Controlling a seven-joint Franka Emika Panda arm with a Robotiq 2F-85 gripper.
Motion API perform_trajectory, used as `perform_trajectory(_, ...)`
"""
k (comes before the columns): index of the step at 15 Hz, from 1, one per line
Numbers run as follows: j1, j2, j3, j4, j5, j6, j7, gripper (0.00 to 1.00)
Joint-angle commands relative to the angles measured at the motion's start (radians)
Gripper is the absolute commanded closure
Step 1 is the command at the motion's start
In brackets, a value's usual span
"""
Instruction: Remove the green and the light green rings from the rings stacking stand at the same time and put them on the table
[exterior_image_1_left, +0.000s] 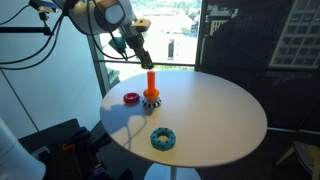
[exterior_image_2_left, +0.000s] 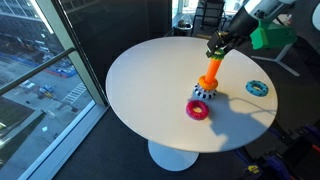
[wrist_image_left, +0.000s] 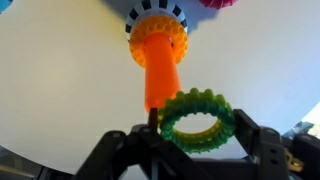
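My gripper (wrist_image_left: 197, 128) is shut on the green and light green rings, stacked together and held clear above the tip of the orange peg. The rings stacking stand (wrist_image_left: 157, 55) is an orange peg with dark and orange toothed rings at its foot. In both exterior views the gripper (exterior_image_1_left: 142, 60) (exterior_image_2_left: 217, 47) hovers just above the stand (exterior_image_1_left: 151, 92) (exterior_image_2_left: 207, 82) on the cream-white table (exterior_image_1_left: 215, 115) (exterior_image_2_left: 140, 85). The held rings are hard to make out in the first exterior view but show green at the fingertips in the second.
A red ring (exterior_image_1_left: 131, 98) (exterior_image_2_left: 198, 110) lies on the table beside the stand; its edge shows in the wrist view (wrist_image_left: 220, 4). A larger blue toothed ring (exterior_image_1_left: 163, 138) (exterior_image_2_left: 258, 88) lies near the table's edge. A window wall stands behind the table.
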Motion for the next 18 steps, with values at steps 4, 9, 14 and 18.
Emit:
perform_trajectory(4, -0.028, -0.089, 0.087, -0.015, 0.182, -0.136, -0.203, 0.51)
perform_trajectory(9, -0.051, -0.085, 0.102, -0.017, 0.174, -0.191, -0.241, 0.51)
perform_trajectory(14, -0.076, -0.022, 0.112, -0.026, 0.148, -0.183, -0.227, 0.51)
perform_trajectory(18, -0.092, 0.028, 0.107, -0.04, 0.119, -0.176, -0.218, 0.51)
